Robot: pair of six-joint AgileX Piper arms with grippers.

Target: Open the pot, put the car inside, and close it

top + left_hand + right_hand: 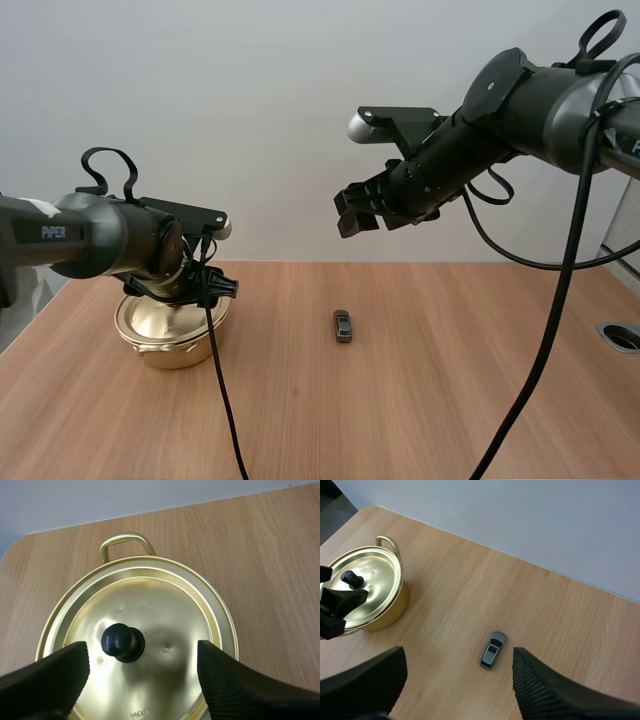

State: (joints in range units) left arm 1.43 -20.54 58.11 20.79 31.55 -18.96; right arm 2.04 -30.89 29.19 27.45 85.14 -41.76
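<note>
The light brown wooden worktop (450, 400) carries two things, set well apart. Toward its left edge stands a round, golden metal pot (170, 345), upright, with a looped golden handle (126, 542) on the side away from the left arm. A shallow golden metal lid (160, 605) sits on the pot, seated inside the rim and closing it.

The left pincer (142, 647) hangs just over the lid. Its two black fingers are spread wide, ribbed inner faces turned to each other, one on each side of the lid's middle and gripping nothing.

The right pincer (457, 652) is held high above the worktop, tilted down and to the left in the high view. Its fingers are likewise parted, with nothing between them.

The small grey toy car (343, 325) lies on bare wood near the middle of the worktop, to the right of the pot and below the right pincer.

The round black knob (122, 642) stands at the lid's centre, between the left pincer's fingers but nearer one of them, and untouched.
</note>
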